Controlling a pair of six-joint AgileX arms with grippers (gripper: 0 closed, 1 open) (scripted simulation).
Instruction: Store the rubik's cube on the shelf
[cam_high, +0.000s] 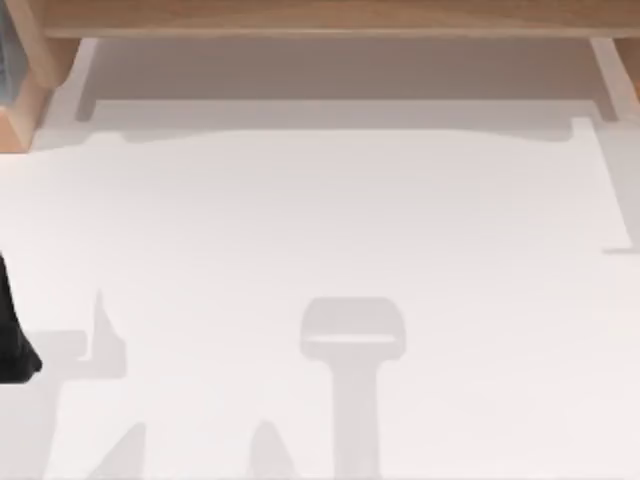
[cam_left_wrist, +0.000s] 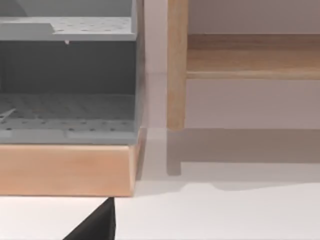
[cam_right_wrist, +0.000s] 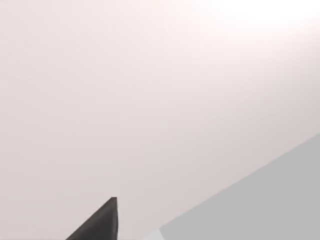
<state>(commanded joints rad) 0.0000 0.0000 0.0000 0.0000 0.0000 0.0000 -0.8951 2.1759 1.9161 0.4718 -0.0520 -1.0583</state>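
Observation:
The rubik's cube is out of view. The shelf (cam_high: 320, 15) is a long light-brown wooden board across the far edge of the white table, standing on wooden side supports. In the left wrist view the shelf (cam_left_wrist: 250, 55) lies ahead with one upright support to its side. My left gripper (cam_high: 15, 345) is a dark shape at the table's left edge; a black tip of it (cam_left_wrist: 97, 225) hangs over the white tabletop, short of the shelf. A black tip of my right gripper (cam_right_wrist: 100, 222) stands before a plain pale surface.
A grey perforated rack (cam_left_wrist: 65, 80) on a wooden base (cam_left_wrist: 65, 170) stands at the far left beside the shelf's left support (cam_high: 30, 70). The white tabletop (cam_high: 320, 220) carries only grey shadows, one T-shaped near the front middle.

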